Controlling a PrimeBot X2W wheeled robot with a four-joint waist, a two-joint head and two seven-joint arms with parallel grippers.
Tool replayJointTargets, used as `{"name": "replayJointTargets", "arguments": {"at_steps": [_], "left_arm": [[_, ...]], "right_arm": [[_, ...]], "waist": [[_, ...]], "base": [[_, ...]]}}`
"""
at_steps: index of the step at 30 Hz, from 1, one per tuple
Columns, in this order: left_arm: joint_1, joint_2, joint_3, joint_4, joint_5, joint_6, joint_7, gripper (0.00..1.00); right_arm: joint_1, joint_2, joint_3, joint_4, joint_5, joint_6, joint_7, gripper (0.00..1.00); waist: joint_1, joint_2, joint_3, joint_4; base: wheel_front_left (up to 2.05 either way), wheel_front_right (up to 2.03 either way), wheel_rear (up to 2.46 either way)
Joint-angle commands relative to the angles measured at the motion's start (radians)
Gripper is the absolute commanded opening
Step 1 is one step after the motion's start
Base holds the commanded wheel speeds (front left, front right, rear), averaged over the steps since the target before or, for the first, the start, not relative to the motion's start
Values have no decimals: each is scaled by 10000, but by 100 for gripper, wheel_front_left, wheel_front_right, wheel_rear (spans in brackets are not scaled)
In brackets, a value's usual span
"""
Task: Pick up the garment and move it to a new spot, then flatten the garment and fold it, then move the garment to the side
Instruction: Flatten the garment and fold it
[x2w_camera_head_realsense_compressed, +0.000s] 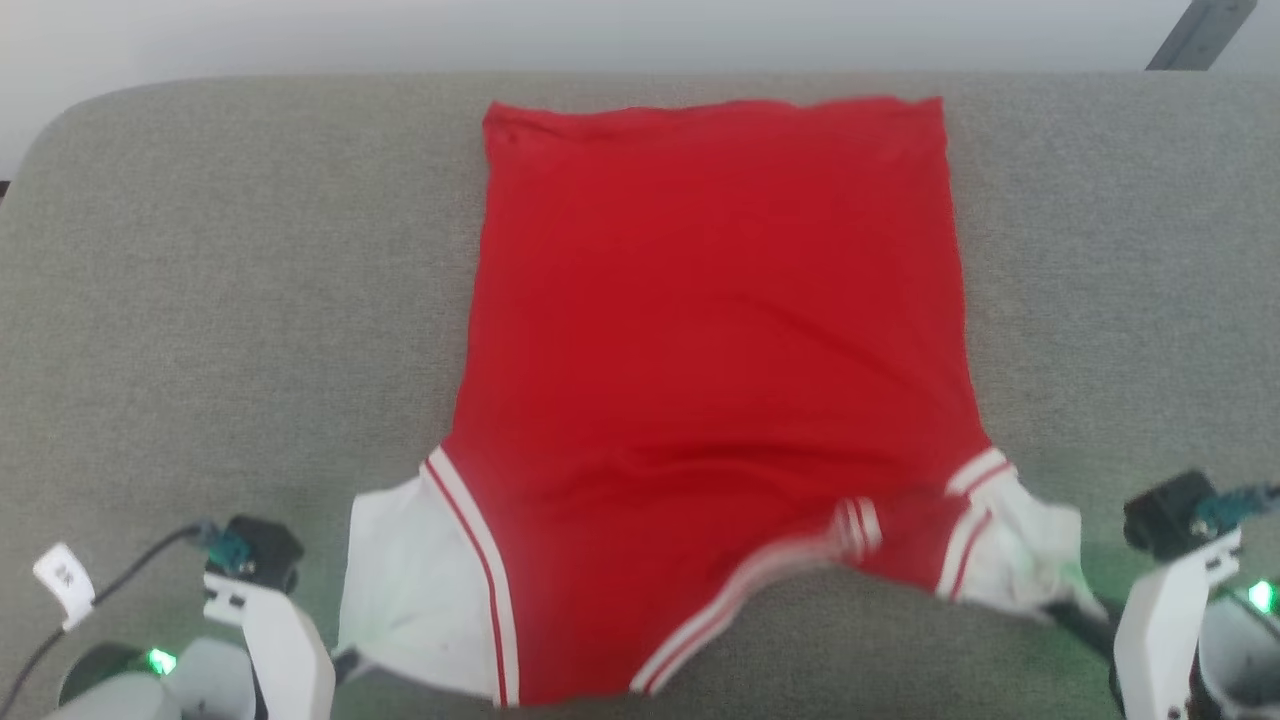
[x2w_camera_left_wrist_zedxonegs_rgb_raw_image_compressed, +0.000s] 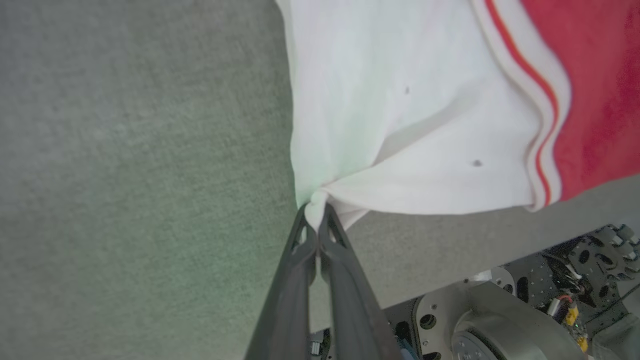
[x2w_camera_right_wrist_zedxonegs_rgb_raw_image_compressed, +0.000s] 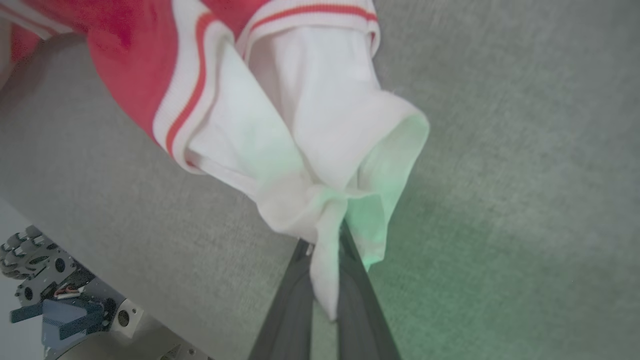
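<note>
The garment (x2w_camera_head_realsense_compressed: 710, 300) lies spread with its plain red side up on the grey padded table (x2w_camera_head_realsense_compressed: 200, 300), hem at the far end and white sleeves toward me. My left gripper (x2w_camera_head_realsense_compressed: 345, 662) is shut on the tip of the left white sleeve (x2w_camera_left_wrist_zedxonegs_rgb_raw_image_compressed: 400, 125); in the left wrist view its fingertips (x2w_camera_left_wrist_zedxonegs_rgb_raw_image_compressed: 316, 212) pinch a small bunch of white cloth. My right gripper (x2w_camera_head_realsense_compressed: 1070, 612) is shut on the crumpled right sleeve (x2w_camera_right_wrist_zedxonegs_rgb_raw_image_compressed: 310, 125), with a strip of white fabric trailing between the fingers (x2w_camera_right_wrist_zedxonegs_rgb_raw_image_compressed: 325, 245). The neck trim curves just short of the near table edge.
Bare grey table surface stretches left and right of the garment. The table's near edge runs just below the sleeves, and my wheeled base (x2w_camera_left_wrist_zedxonegs_rgb_raw_image_compressed: 500, 325) shows beneath it. A dark metal strut (x2w_camera_head_realsense_compressed: 1200, 35) stands at the far right.
</note>
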Motion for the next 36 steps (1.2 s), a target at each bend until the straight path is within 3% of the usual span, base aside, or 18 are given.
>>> {"name": "replayJointTargets", "arguments": {"at_steps": [1, 12, 13, 14, 22, 29, 36], "left_arm": [[299, 97, -70, -85, -153, 118, 47, 0], [1140, 314, -161, -796, -298, 949, 27, 0], [1131, 293, -162, -826, -290, 976, 22, 0], [1118, 295, -158, -850, -280, 1009, 18, 0], [728, 218, -32, -1114, -144, 1125, -40, 0], [571, 71, 64, -1232, -75, 1193, -138, 0], [59, -210, 88, -1300, 72, 1058, -83, 0]], "right_arm": [[361, 107, -127, -152, 11, 1, 202, 0], [2399, 1004, -1653, -1349, -531, 1, 1460, 0], [2462, 1114, -1782, -1359, -661, 1, 1520, 39], [2489, 1302, -1950, -1324, -742, -1, 1594, 100], [2077, 2122, -2862, -2316, -1252, 2, 2208, 100], [797, 2627, -3680, -3083, -1758, 2, 1943, 100], [-2041, 2721, -3373, -1690, -2332, 2, 1264, 100]], "waist": [[0, 0, -13, -6], [0, 0, -212, -29], [0, 0, -205, -29], [0, 0, -193, -36], [0, 0, -74, -37], [0, 0, 195, 16], [0, 0, 790, 304]], "base": [[0, 0, 0], [0, 0, 0], [0, 0, 0], [0, 0, 0], [0, 0, 0], [0, 0, 0], [0, 0, 0]]}}
